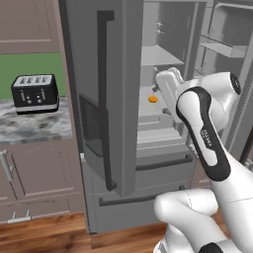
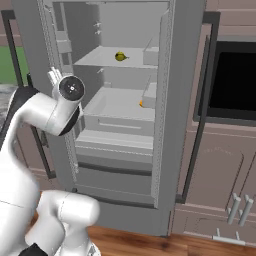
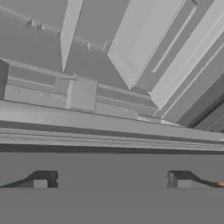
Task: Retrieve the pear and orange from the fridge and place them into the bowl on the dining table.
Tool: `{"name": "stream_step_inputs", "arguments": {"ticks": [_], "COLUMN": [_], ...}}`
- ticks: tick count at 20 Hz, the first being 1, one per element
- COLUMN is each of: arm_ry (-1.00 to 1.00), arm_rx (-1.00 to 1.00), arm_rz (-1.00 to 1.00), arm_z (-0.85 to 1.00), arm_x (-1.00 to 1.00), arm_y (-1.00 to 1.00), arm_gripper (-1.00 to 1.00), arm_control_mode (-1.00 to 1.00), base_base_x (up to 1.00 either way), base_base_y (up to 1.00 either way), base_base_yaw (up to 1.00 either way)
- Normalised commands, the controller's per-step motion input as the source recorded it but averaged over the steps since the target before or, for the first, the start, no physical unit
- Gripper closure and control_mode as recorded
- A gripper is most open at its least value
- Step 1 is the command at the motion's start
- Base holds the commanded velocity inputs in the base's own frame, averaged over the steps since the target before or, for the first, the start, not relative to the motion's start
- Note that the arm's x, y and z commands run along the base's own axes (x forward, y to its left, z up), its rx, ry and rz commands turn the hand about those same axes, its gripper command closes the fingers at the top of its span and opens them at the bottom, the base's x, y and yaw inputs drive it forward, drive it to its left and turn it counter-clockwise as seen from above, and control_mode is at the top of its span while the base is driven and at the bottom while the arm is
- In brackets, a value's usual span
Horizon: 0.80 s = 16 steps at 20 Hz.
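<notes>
We face the fridge (image 2: 165, 125), its right door swung wide and its grey shelves bare to us, while the left door with its long dark handle (image 1: 105, 99) stands open too. Our white arm (image 1: 205, 133) reaches up into the opening. The toaster (image 1: 35, 93) sits on the marbled counter (image 1: 29, 126) to the left. Our gripper (image 3: 111, 181) has its fingers (image 3: 43, 180) spread wide with nothing between them, facing the shelf edges. The pear (image 2: 120, 56) rests on the upper shelf, and the orange (image 1: 153, 99) lies on the shelf below it.
</notes>
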Motion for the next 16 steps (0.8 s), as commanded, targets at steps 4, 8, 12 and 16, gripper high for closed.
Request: {"name": "stream_step_inputs", "arguments": {"ticks": [4,8,12,16], "arm_ry": [0.00,0.00,0.00,0.00], "arm_rx": [0.13,0.11,0.05,0.00], "arm_rz": [0.00,0.00,0.00,0.00], "arm_z": [0.00,0.00,-0.03,-0.11], "arm_x": [0.78,0.78,0.73,0.72], "arm_y": [0.00,0.07,0.32,0.45], "arm_gripper": [-1.00,-1.00,-1.00,-1.00], "arm_control_mode": [-1.00,-1.00,-1.00,-1.00], "base_base_x": [0.00,0.00,0.00,0.00], "base_base_y": [0.00,0.00,0.00,0.00], "base_base_yaw": [0.00,0.00,0.00,0.00]}}
